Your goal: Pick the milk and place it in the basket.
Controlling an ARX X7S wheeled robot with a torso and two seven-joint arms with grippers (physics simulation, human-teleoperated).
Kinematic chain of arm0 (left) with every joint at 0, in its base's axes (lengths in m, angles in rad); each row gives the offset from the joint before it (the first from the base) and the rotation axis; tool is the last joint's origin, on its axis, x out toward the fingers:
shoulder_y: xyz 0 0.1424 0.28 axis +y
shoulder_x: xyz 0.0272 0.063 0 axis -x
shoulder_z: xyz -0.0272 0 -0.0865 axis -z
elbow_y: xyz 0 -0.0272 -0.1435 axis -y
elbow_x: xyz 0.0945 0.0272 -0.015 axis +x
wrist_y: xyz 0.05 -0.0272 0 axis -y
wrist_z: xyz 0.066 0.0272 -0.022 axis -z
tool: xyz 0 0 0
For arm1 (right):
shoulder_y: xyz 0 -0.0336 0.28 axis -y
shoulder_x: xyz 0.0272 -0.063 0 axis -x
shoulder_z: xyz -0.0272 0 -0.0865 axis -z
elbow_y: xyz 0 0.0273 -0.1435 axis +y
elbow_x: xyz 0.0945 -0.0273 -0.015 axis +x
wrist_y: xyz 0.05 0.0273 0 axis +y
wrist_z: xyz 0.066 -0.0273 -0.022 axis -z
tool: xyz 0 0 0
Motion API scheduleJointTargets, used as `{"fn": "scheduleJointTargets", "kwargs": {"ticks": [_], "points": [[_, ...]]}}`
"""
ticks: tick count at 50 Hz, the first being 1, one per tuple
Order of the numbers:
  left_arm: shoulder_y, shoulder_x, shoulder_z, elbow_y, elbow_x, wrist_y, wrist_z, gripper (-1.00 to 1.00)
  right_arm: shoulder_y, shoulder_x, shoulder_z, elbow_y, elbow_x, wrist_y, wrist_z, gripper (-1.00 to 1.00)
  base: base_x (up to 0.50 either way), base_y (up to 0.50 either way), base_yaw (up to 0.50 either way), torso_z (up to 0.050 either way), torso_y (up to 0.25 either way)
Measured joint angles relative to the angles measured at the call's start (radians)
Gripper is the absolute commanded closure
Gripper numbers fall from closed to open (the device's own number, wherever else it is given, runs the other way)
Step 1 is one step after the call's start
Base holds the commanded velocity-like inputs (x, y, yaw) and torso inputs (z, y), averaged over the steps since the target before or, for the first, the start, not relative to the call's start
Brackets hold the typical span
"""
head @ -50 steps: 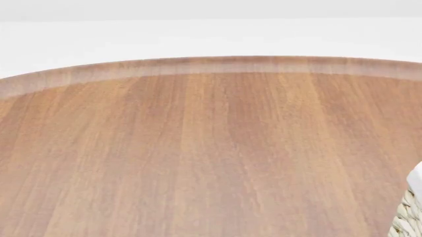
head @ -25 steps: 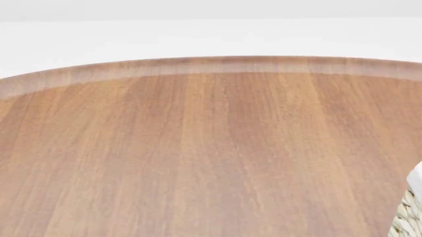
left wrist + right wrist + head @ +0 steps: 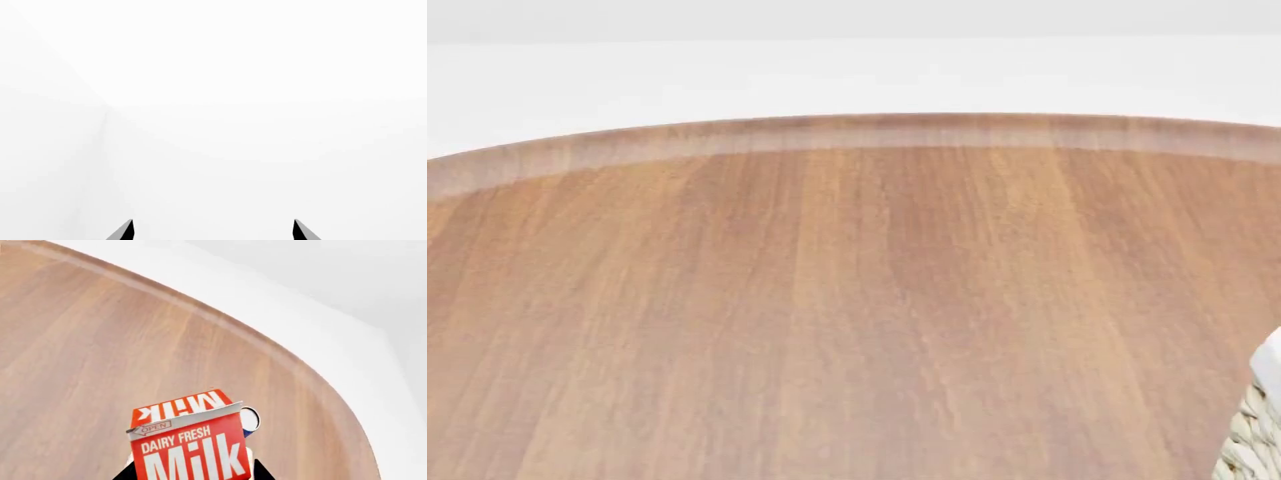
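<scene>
Right gripper (image 3: 190, 475): its dark finger bases flank the lower part of the milk (image 3: 190, 440), one on either side, and the carton sits upright between them with its red gable pointing up toward the wrist. The jaws appear pressed onto the carton; actual pad contact is cut off at the picture's edge. Judgement: the carton is held, raised above the table (image 3: 100, 350), for carrying to the basket. The wooden surface beyond the carton shows nothing under it, though how high it hangs cannot be read.

Left gripper (image 3: 213, 231): only two dark fingertips (image 3: 125, 231) show, well apart, with nothing between them. It faces blank white surroundings, evidently parked clear of the work.

Basket (image 3: 1257, 425): in the head view only a sliver of woven wall and white liner shows at the lower right corner, on the right arm's side. Its opening is out of sight.

Not verifiable: neither arm nor the carton appears in the head view, so the carton's position relative to the basket cannot be established. The carton's lower half is hidden.
</scene>
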Motion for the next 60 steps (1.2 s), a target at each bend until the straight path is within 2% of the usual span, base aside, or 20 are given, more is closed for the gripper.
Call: {"fn": "scheduleJointTargets", "kwargs": {"ticks": [10, 24, 60], "points": [[0.004, 0.000, 0.001, -0.001, 0.002, 0.003, -0.001, -1.00, -0.061, 0.071, -0.103, -0.101, 0.065, 0.044, 0.010, 1.00, 0.00, 0.00, 0.00, 0.001, 0.001], [0.014, 0.001, 0.001, -0.002, 0.009, 0.008, 0.000, -1.00, -0.126, 0.136, -0.163, -0.198, 0.116, 0.093, 0.029, 1.00, 0.00, 0.00, 0.00, 0.001, 0.001], [0.012, -0.002, 0.010, -0.005, 0.010, 0.014, -0.002, -1.00, -0.279, 0.140, -0.112, -0.192, 0.232, 0.144, 0.192, 1.00, 0.00, 0.00, 0.00, 0.000, 0.001]]}}
